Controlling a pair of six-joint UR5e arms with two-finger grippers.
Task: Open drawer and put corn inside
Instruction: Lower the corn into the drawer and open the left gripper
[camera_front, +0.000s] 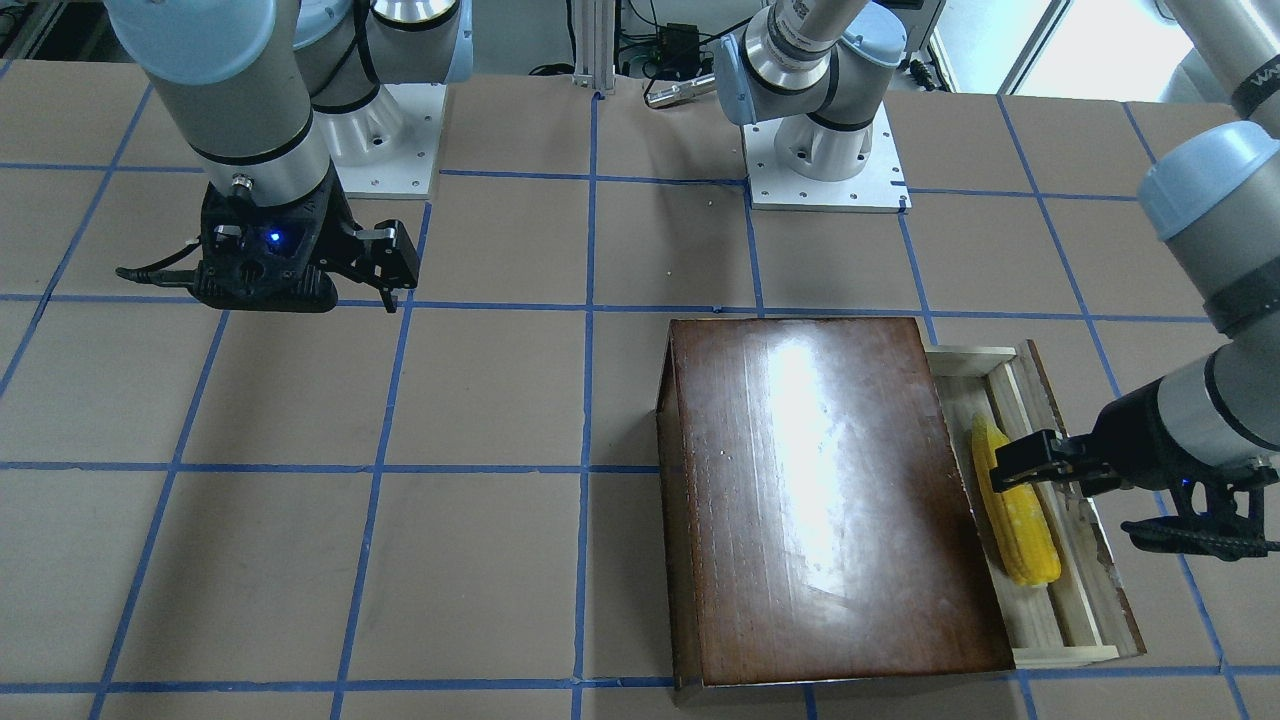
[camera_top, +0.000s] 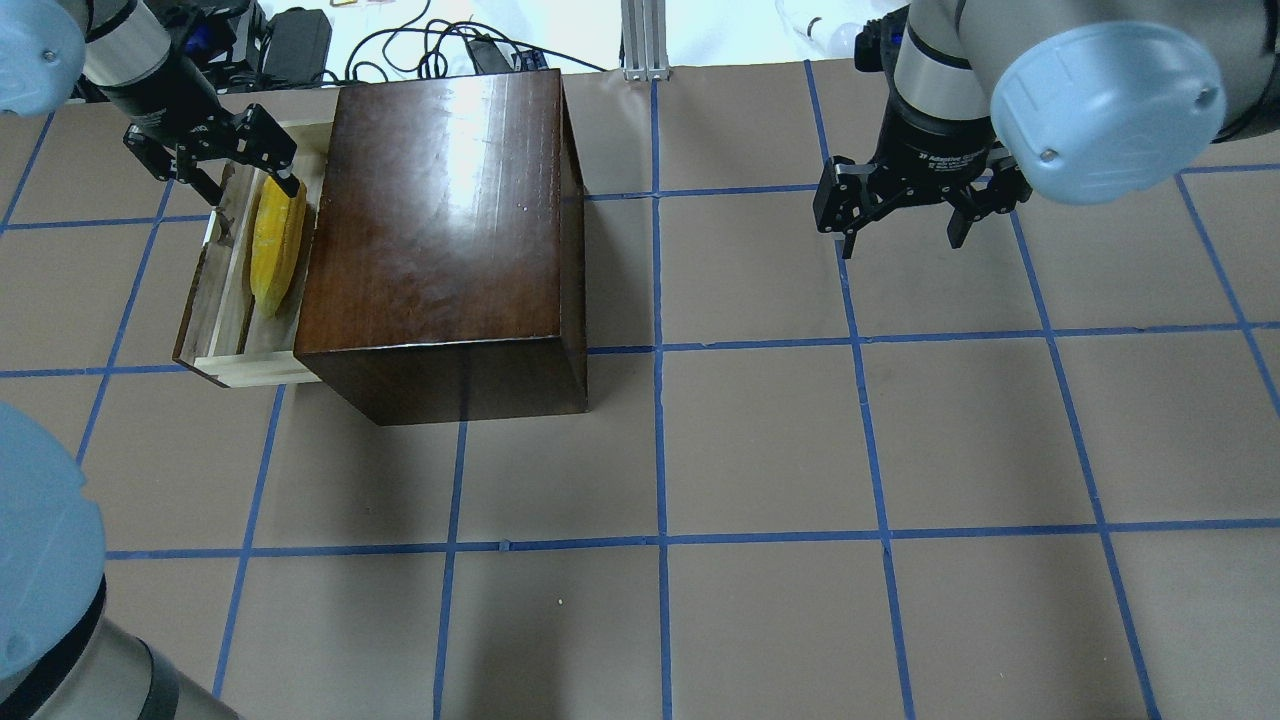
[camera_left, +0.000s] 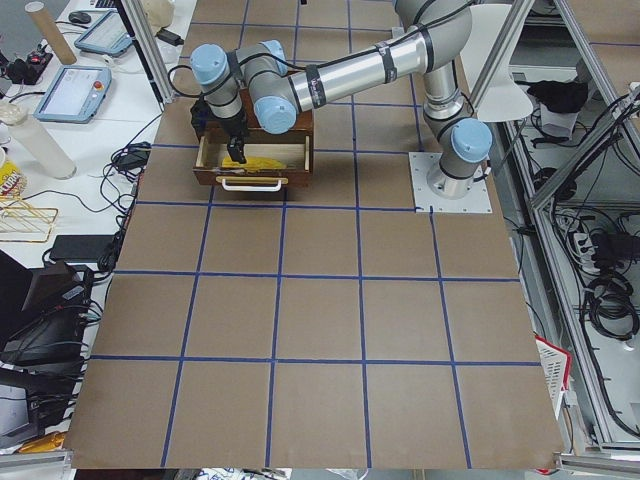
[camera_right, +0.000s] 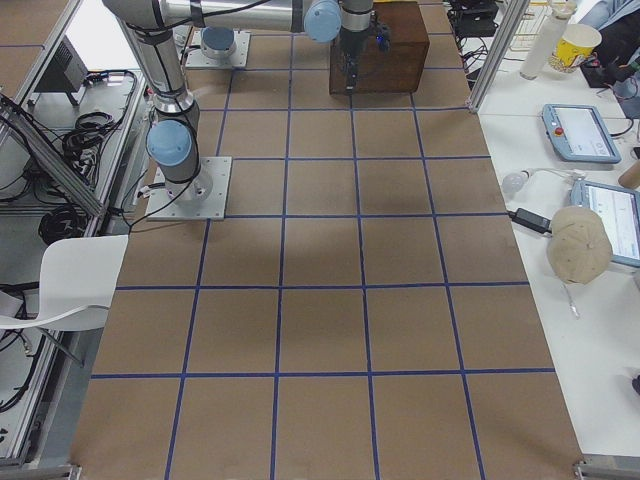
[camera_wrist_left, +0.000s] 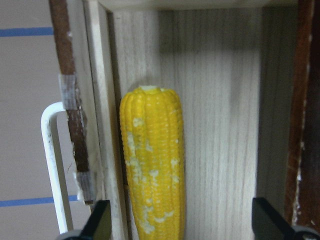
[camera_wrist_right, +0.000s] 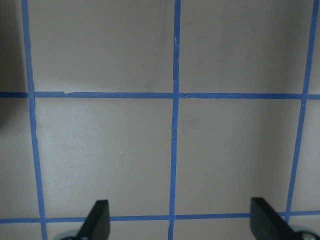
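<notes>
Corn (camera_top: 275, 245) lying in the pulled-out drawer (camera_top: 215, 310), upper left; left end effector (camera_top: 250, 190) released above it. Right end effector (camera_top: 900, 243) released over the bench (camera_top: 760, 450), upper right.

Overhead and front cameras face each other across the table (camera_top: 760, 450), both showing the drawer (camera_top: 228, 300). The left wrist camera views the drawer closely from above, and the side cameras stand far off.

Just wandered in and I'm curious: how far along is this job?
Still early. The drawer is pulled open and the corn lies inside it. The left gripper hangs open over the corn, not gripping. The right gripper hovers open above the table. Probably grasping the corn comes next.
</notes>
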